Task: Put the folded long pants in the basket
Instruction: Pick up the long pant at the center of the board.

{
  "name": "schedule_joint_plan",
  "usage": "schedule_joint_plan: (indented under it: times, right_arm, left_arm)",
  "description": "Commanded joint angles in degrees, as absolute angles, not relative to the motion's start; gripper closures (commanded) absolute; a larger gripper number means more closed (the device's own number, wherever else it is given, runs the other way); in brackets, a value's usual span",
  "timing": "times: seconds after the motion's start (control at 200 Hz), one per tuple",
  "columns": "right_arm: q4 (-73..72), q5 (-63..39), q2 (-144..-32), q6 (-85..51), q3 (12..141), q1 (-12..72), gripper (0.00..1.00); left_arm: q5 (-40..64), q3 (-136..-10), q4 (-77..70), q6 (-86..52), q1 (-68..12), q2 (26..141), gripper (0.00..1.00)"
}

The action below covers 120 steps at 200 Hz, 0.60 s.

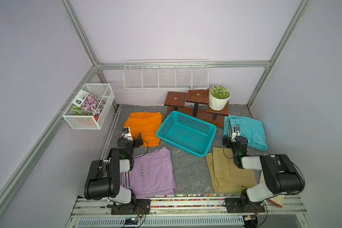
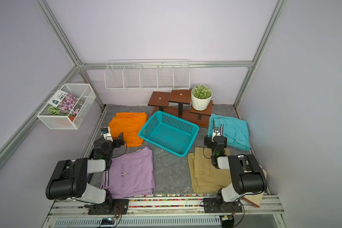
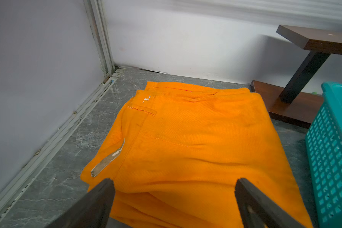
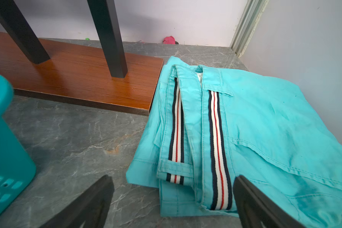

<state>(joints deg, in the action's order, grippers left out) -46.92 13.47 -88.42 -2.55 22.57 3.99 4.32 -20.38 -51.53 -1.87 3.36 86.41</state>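
Observation:
The turquoise basket point(image 1: 193, 123) point(image 2: 176, 123) sits empty at mid-floor. Folded long pants lie around it: orange point(image 1: 146, 124) at far left, turquoise with striped trim point(image 1: 251, 128) at far right, lilac point(image 1: 152, 171) at near left, tan point(image 1: 223, 171) at near right. My left gripper point(image 1: 137, 138) point(image 3: 175, 183) hangs open just over the near edge of the orange pants point(image 3: 186, 142), its fingers straddling the cloth without touching it. My right gripper point(image 1: 228, 141) point(image 4: 173, 180) is open above the near left corner of the turquoise pants point(image 4: 255, 122).
A brown wooden stand point(image 1: 195, 102) with a potted plant point(image 1: 219, 97) stands right behind the basket. A white wire rack point(image 1: 165, 76) hangs on the back wall and a white wire box point(image 1: 89, 106) on the left wall. Walls close in on both sides.

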Motion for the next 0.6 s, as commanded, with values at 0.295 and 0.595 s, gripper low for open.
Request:
schedule_joint_plan:
  times: [0.295, 0.595]
  right_arm:
    - [-46.14, 14.15, -87.20, -2.81, 23.24, 3.95, 0.01]
    - [-46.14, 14.15, -87.24, -2.81, 23.25, 3.93, 0.01]
  left_arm:
    - [3.52, -21.36, -50.93, -1.69, 2.90, 86.45, 0.00]
    - [3.40, -21.35, -50.82, -1.58, 2.81, 86.45, 0.00]
